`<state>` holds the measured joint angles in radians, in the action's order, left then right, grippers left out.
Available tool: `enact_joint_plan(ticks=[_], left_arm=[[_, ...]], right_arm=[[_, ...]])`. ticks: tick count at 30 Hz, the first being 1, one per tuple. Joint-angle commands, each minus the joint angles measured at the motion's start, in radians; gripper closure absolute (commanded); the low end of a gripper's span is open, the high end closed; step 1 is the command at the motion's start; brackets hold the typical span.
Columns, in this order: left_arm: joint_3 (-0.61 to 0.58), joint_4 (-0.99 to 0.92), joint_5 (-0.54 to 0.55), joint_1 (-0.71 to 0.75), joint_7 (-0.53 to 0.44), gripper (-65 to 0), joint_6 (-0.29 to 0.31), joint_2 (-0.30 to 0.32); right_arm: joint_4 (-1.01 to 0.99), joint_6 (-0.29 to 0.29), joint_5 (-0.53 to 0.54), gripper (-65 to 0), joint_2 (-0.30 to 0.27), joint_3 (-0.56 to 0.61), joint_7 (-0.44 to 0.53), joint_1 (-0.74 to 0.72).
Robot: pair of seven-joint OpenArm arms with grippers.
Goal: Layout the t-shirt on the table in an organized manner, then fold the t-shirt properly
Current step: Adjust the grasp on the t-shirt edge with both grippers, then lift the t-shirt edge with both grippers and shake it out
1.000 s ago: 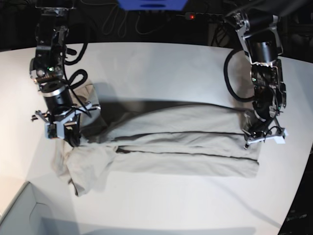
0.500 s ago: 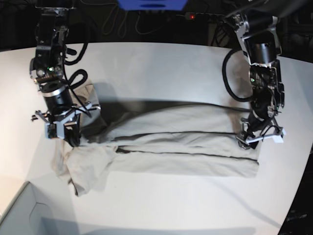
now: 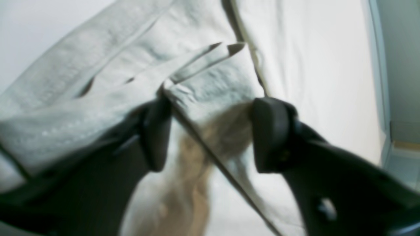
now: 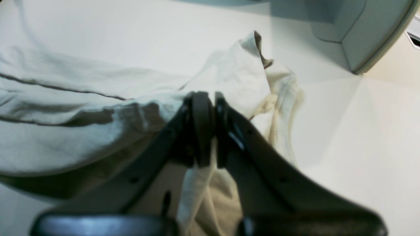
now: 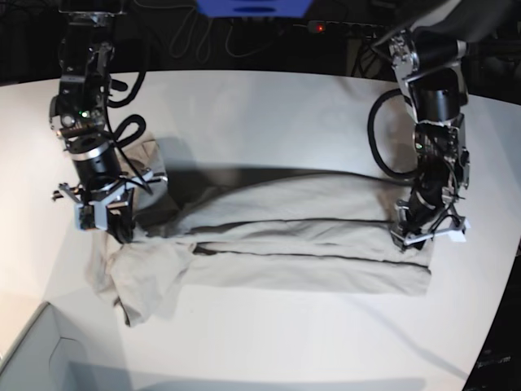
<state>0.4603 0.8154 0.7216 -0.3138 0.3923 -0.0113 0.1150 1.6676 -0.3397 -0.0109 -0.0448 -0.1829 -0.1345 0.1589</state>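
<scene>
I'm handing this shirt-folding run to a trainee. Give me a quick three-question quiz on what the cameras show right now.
1. True or false: the right end effector is clamped shut on the t-shirt.
2. The left end effector is: A) shut on cloth, B) open with cloth lying between its fingers, C) out of view.
3. Fill in: the shirt lies on the white ____, and a pale ____ corner shows at the near edge of the base view.

Key
1. True: the wrist view shows the fingers pressed together with cloth pinched between them.
2. B: the fingers stand apart, a dark seam running across the gap.
3. table; box.
</scene>
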Motion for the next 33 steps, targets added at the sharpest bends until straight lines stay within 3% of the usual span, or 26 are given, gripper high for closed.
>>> enact_joint_plan(ticks=[1,4,12,14,16,17,22,33], left_arm=[[-0.001,0.012,0.003,-0.023,-0.006,-28.7,0.009,0.007],[0.001,0.012,0.003,-0.023,-0.006,-22.8,0.009,0.009],[0.001,0.012,0.003,-0.023,-0.008,-20.8,0.01,0.01],[0.001,0.012,0.003,-0.023,-0.008,-13.3,0.01,0.01],[0.001,0.012,0.003,-0.023,-0.008,-1.4,0.01,0.01],[0.001,0.014,0.003,-0.023,-0.006,0.0,0.01,0.01],[0.001,0.161,0.005,0.017,0.003,-0.2,0.01,0.007],[0.002,0.677,0.005,0.269,0.003,-0.2,0.003,0.009]], right_arm=[[0.016,0.0,0.01,0.0,-0.007,-0.002,0.031,-0.012],[0.016,0.0,0.01,0.0,-0.007,-0.002,0.031,-0.017],[0.016,0.0,0.01,0.0,-0.007,0.0,0.031,-0.02],[0.016,0.0,0.01,0.0,-0.007,0.0,0.031,-0.02],[0.016,0.0,0.01,0.0,-0.007,0.0,0.031,-0.02],[0.016,0.0,0.01,0.0,-0.007,0.0,0.031,-0.022],[0.016,0.0,0.01,0.0,-0.016,-0.002,0.031,-0.022],[0.121,-0.002,0.013,0.0,-0.062,-0.004,0.034,0.029]])
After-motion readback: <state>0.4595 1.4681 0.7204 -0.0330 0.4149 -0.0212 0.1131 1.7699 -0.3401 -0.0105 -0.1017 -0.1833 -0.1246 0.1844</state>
